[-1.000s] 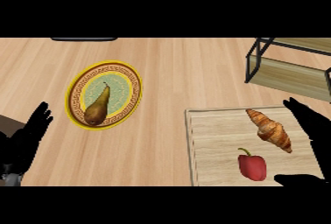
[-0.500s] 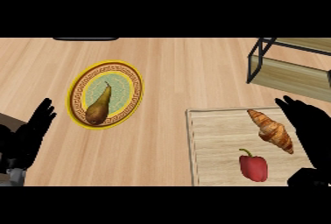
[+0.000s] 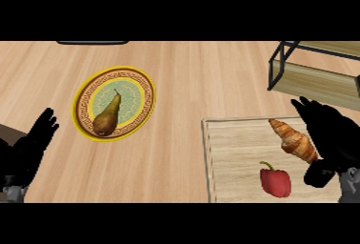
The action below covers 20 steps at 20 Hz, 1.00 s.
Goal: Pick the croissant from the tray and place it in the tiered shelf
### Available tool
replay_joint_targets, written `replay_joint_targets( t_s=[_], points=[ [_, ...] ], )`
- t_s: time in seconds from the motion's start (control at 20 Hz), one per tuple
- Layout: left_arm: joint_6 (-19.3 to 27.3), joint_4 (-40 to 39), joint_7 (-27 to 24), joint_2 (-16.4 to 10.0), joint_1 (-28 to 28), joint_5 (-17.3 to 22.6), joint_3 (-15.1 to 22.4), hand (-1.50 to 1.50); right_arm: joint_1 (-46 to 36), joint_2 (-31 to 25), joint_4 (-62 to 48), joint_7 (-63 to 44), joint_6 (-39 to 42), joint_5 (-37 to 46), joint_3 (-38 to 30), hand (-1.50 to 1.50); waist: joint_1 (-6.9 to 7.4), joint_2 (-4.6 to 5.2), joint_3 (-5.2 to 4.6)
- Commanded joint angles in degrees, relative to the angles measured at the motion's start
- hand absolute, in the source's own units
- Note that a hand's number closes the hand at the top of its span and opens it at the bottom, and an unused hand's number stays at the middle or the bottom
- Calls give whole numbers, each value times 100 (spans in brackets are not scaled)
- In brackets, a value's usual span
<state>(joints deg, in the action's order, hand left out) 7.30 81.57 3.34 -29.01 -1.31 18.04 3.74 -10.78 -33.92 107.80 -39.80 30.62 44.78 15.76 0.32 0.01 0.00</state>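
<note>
One croissant (image 3: 294,141) is seen on the tray (image 3: 235,157), with the right hand (image 3: 332,136) held just beside it, fingers (image 3: 309,109) straight and open, and the left hand (image 3: 29,151) rested open at lower left.

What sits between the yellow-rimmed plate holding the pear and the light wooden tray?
Head view: only bare wooden countertop between yellow-rimmed plate and light wooden tray.

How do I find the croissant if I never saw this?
Find the wooden tray at the counter's lower right. The croissant lies in its upper part, beside the right hand. It is golden-brown and ridged, unlike the smooth red pepper below it.
</note>
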Motion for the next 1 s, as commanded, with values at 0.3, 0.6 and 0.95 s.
replay_joint_targets(
  t_s=[0.3, 0.6, 0.95],
  points=[
    [-398, -107, -9, 316, -124, -323, -380, 0, 12, 14, -1086, 1386, -405, 653, -655, -150, -12, -1, 0],
    [-461, 93, 178, 530, -113, -637, -493, 0, -64, 411, -1041, 1540, -256, 965, -699, -150, -17, -5, 0],
    [-370, -94, 190, 885, 187, -874, -657, 0, -260, 604, -2249, 2172, -740, 1309, -960, -150, -13, 2, 0]
  ],
)
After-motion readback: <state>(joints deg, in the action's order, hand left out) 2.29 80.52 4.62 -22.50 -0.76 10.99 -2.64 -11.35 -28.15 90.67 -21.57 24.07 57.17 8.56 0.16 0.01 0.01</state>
